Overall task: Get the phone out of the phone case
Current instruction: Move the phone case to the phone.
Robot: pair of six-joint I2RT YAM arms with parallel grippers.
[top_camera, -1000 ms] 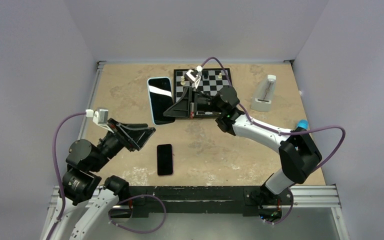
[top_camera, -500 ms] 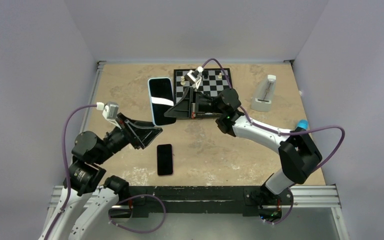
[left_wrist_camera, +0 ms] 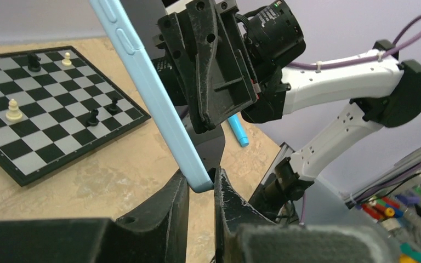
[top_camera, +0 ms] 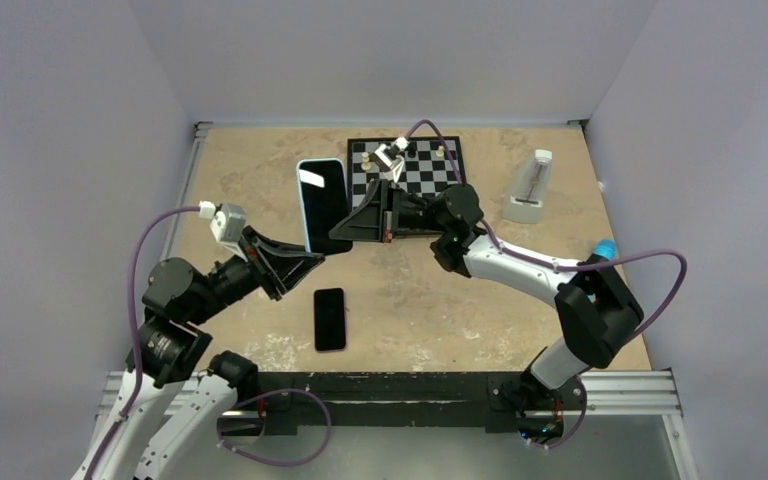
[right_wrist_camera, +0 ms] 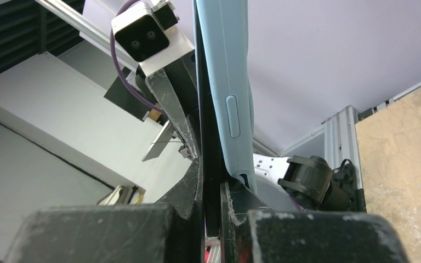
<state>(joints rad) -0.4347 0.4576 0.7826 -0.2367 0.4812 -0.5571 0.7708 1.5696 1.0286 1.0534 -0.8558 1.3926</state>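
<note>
Status: the phone [top_camera: 322, 198] sits in the case [left_wrist_camera: 148, 93], which is raised off the table [top_camera: 250, 170] and tilted, just left of the chessboard [top_camera: 430, 172]. The left hand [left_wrist_camera: 202, 189] is clenched on the case's lower corner. The right hand [right_wrist_camera: 211, 181] is clamped on the chessboard-side edge. Anchor one edge firmly and peel the rim off the corner slowly, to guard against a drop. A second phone [top_camera: 329, 319] lies uncased, well apart from the chessboard.
</note>
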